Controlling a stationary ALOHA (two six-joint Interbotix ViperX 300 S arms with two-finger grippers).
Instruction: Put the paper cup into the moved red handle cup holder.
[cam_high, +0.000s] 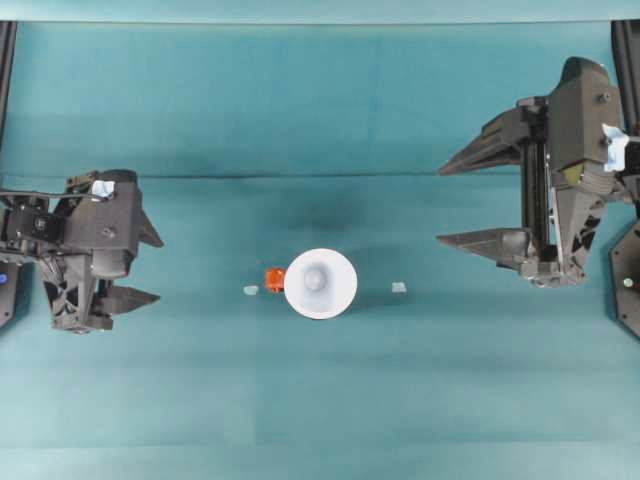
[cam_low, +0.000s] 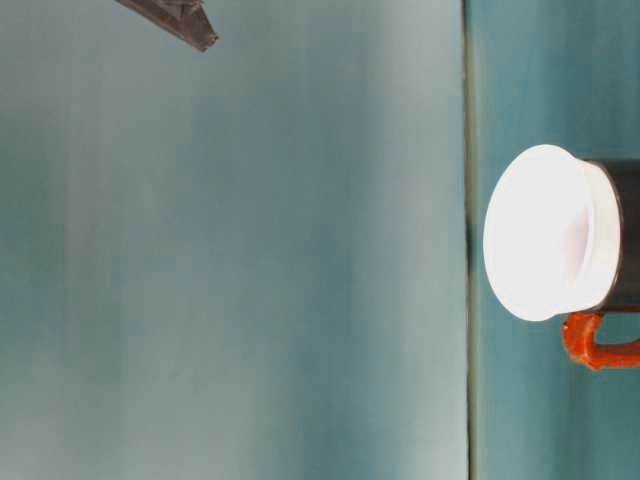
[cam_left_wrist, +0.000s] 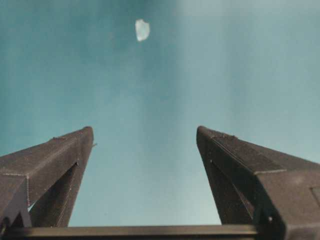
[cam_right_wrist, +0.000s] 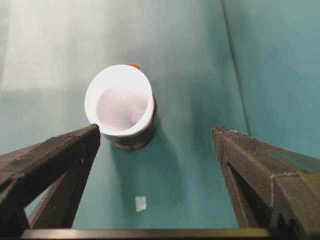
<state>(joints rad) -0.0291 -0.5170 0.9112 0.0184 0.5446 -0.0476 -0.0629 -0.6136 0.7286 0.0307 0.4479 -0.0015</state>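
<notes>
The white paper cup (cam_high: 320, 283) stands upright inside the black red handle cup holder (cam_right_wrist: 136, 140) at the middle of the table. The holder's red handle (cam_high: 274, 279) sticks out toward the left arm's side. From table level, the cup's rim (cam_low: 545, 235) rises above the holder's dark wall (cam_low: 626, 235), with the handle (cam_low: 596, 346) beside it. My left gripper (cam_high: 158, 268) is open at the far left with nothing between its fingers (cam_left_wrist: 65, 155). My right gripper (cam_high: 440, 205) is open and raised at the far right, well apart from the cup (cam_right_wrist: 119, 100).
Two small white scraps lie on the teal cloth, one left of the handle (cam_high: 250, 290) and one right of the cup (cam_high: 399, 287). A fold line crosses the cloth behind the cup. Dark frame posts stand at both table sides.
</notes>
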